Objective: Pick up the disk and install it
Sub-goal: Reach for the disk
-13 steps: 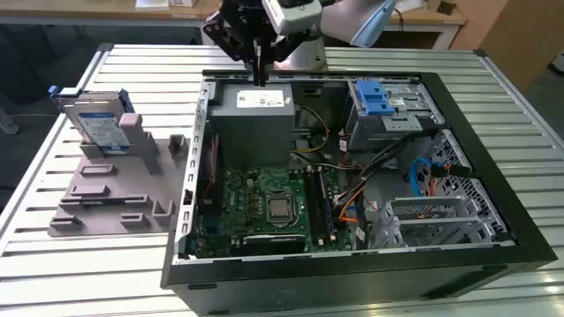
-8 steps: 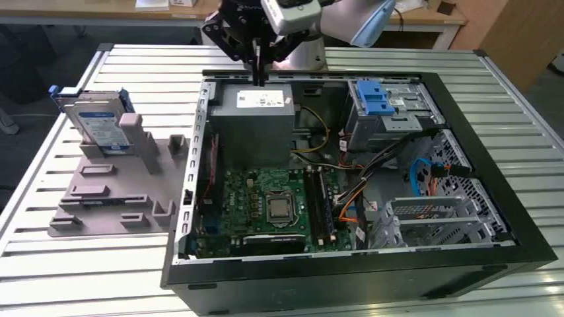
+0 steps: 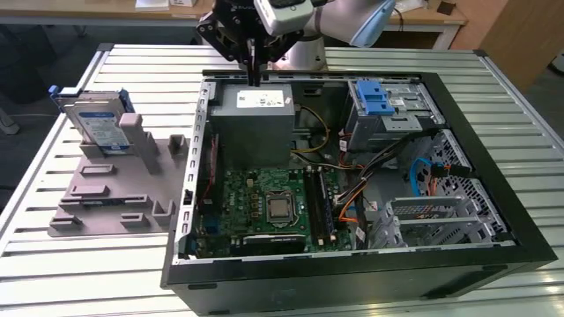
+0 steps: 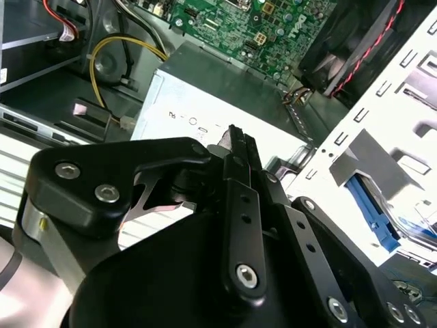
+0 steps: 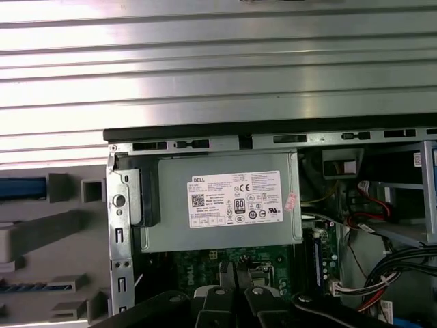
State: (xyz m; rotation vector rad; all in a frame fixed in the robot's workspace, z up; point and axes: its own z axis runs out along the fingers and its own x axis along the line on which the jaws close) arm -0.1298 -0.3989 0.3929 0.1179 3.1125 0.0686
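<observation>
We see one gripper (image 3: 255,80), its two fingers (image 4: 235,205) pressed together with nothing between them. In the exterior view it hangs tips-down over the far edge of the one open computer case (image 3: 352,281). It is just above the one grey box (image 3: 255,125) with a white sticker. In the second wrist view the closed tips (image 5: 234,270) sit over that same box (image 5: 218,236), and we cannot tell whether they touch it. At six o'clock from the box in the exterior view lies one green circuit board (image 3: 264,198). At three o'clock from the box we count one blue clip (image 3: 379,104) on a metal bay.

The one disk (image 3: 95,125) is outside the case, well apart from the gripper, at about eight o'clock from it in the exterior view. It is propped in the far end of the one grey tray (image 3: 115,198), label side towards the camera. Its long axis runs roughly from twelve to six, with a blue rail along each long side, two in all. We cannot tell whether it is upright or leaning back. Tray and case stand side by side on the one slatted metal worktop (image 3: 79,277).
</observation>
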